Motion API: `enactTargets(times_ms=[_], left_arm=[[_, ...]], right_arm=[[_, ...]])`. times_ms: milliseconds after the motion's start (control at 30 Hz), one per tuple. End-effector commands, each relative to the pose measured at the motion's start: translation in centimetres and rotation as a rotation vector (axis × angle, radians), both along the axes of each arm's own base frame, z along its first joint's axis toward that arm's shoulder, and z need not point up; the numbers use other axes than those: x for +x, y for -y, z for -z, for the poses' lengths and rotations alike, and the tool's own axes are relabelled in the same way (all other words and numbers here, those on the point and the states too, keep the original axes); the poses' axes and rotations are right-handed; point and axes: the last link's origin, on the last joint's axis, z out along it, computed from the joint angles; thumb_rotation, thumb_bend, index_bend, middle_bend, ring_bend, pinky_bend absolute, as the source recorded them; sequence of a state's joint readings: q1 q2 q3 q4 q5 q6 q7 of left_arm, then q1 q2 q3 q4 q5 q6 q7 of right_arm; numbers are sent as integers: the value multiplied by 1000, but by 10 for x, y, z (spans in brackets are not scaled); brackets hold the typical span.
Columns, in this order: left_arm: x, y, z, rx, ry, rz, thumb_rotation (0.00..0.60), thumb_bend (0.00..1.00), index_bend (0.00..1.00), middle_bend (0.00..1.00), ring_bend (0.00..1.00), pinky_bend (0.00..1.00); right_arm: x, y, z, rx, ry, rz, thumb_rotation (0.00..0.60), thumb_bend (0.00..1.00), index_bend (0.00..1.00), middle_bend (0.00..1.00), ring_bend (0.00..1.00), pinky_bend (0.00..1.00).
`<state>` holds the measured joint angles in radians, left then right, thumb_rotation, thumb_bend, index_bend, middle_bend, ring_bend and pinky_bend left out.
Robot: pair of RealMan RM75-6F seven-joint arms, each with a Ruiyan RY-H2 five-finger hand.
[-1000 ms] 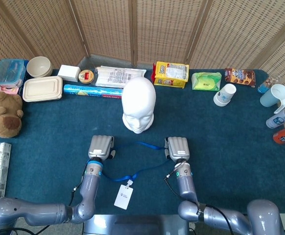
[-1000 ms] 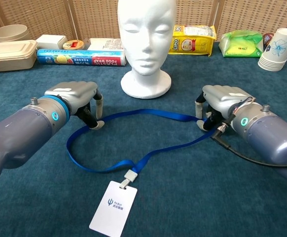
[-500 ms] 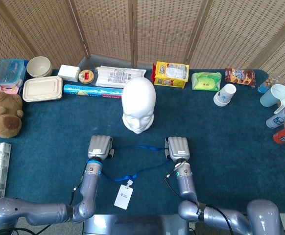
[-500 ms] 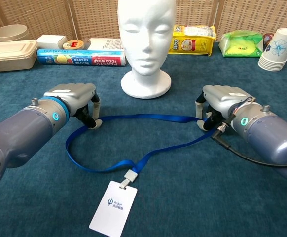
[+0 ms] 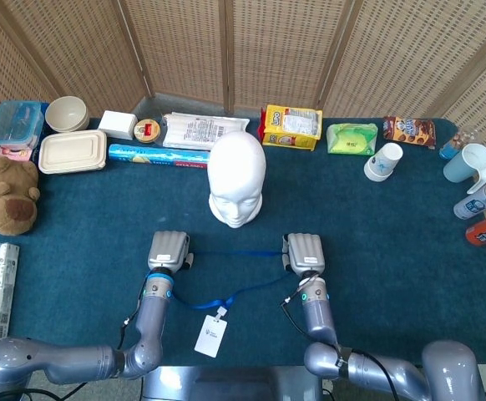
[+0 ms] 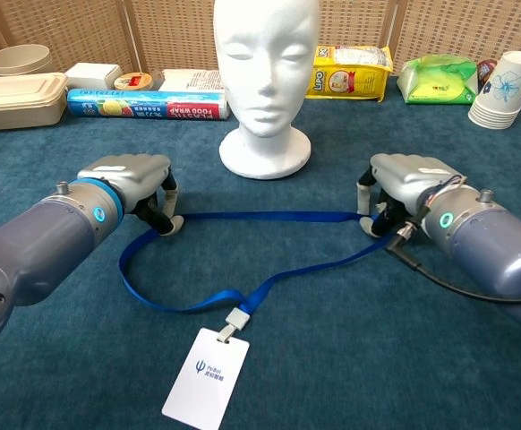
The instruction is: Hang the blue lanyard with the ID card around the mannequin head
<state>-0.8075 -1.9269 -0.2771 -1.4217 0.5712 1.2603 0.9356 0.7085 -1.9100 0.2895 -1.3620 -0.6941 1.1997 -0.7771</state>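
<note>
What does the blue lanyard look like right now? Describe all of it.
The blue lanyard is a flat, fabric-looking strap lying on the dark blue table cover in front of the mannequin head. Its far run stretches straight between the left hand and the right hand. The near side sags to a clip holding the white ID card.

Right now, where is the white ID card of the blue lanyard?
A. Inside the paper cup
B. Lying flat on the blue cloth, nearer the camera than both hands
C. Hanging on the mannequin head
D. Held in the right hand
B: the ID card lies flat on the cloth below the left hand and the right hand, with the mannequin head bare.
</note>
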Motion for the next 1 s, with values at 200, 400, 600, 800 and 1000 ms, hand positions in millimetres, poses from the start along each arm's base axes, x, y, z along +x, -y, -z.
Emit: enactTargets(times_ms=[200, 400, 600, 800, 1000], left_arm=[[-5, -1, -8, 21, 23, 5, 549, 437, 663, 1000, 1000, 1000], [-8, -2, -26, 64, 73, 29, 547, 437, 663, 1000, 1000, 1000], [-5, -1, -47, 113, 140, 68, 551, 437, 663, 1000, 1000, 1000], [-2, 3, -72, 167, 216, 119, 547, 437, 665, 1000, 1000, 1000], [2, 11, -102, 222, 298, 177, 549, 438, 670, 1000, 1000, 1000]], right_arm=[[6, -3, -7, -10, 44, -15, 600, 493, 630, 965, 1000, 1000], [23, -12, -22, -7, 139, -65, 600, 493, 635, 969, 1000, 1000], [35, -19, -39, 0, 239, -97, 600, 494, 639, 970, 1000, 1000], [45, -27, -59, 6, 296, -148, 600, 494, 641, 975, 1000, 1000], [62, -36, -78, 43, 393, -197, 600, 492, 643, 976, 1000, 1000]])
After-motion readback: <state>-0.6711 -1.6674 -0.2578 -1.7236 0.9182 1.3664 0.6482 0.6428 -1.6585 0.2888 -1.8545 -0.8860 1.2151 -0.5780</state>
